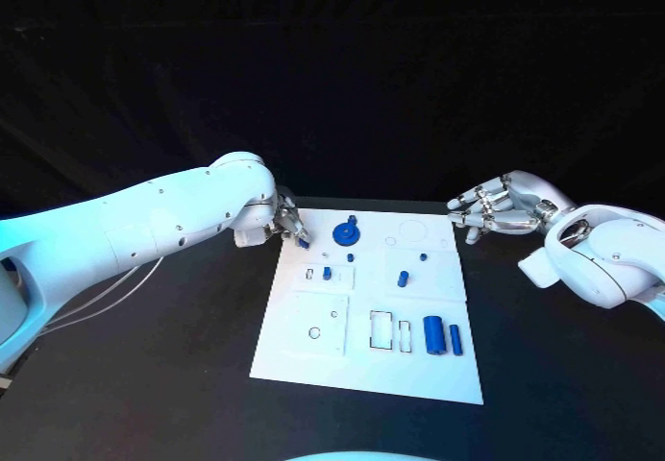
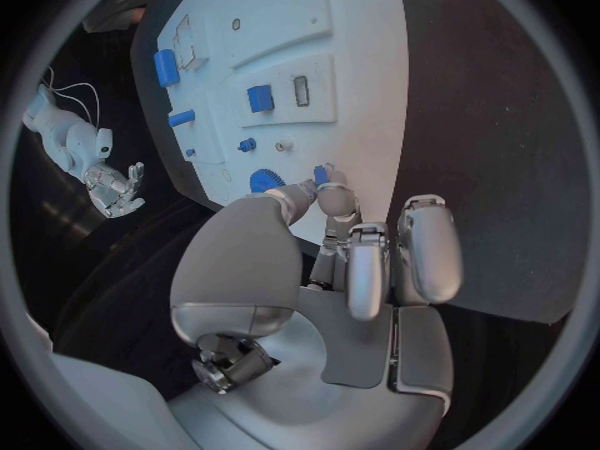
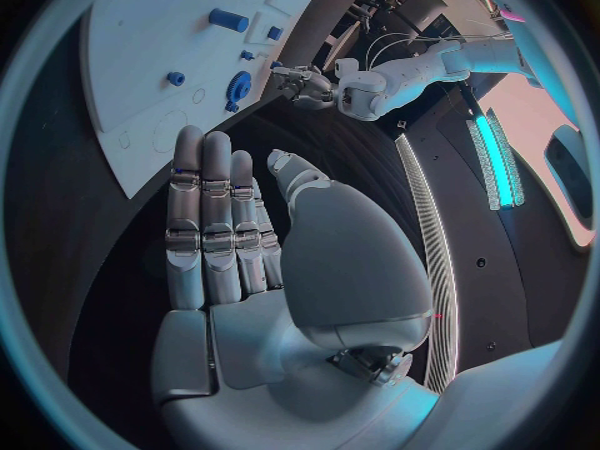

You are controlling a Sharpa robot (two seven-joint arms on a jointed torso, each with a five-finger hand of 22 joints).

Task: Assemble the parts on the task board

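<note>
The white task board (image 1: 322,357) lies in the middle of the black table. My left hand (image 1: 282,223) hovers over the board's far left corner and pinches a small blue part (image 1: 303,242) between thumb and finger; the left wrist view shows this part (image 2: 321,175) at the fingertips, next to a round blue part (image 2: 263,180). That round blue part (image 1: 347,231) stands on the board just right of the hand. My right hand (image 1: 499,209) hangs beyond the board's far right corner, fingers extended, holding nothing; its palm (image 3: 250,270) is bare.
Small blue pegs (image 1: 404,279) stand in the board's middle. A thick blue cylinder (image 1: 433,335) and a slimmer one (image 1: 455,338) lie near its front right. Outlined recesses (image 1: 380,329) sit beside them. Black table surrounds the board.
</note>
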